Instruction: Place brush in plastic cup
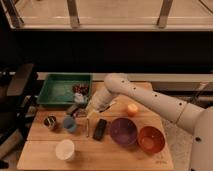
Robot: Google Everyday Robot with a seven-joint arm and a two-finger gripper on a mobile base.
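At front of surface [100, 159]: white cup [65, 149], upright; a spare, not the target.
Mid row, bowls: purple bowl [123, 131] & orange bowl [151, 139] side by side, clear of the job.
Brush [88, 128]: lies flat on surface btwn plastic cup and black block [100, 129], running front-to-back; not yet lifted.
Plastic cup [70, 123]: upright, mouth up, just beside brush, so prob. a short carry. Dark metal cup [50, 122] next to it.
Hand [81, 111]: fingers together, nothing clearly held; sits just behind cup & brush. Prob. lining up for pickup, and would need to open first.
Behind: orange fruit [132, 109]; green tray [55, 97] w/ small items.
Writing: none legible.
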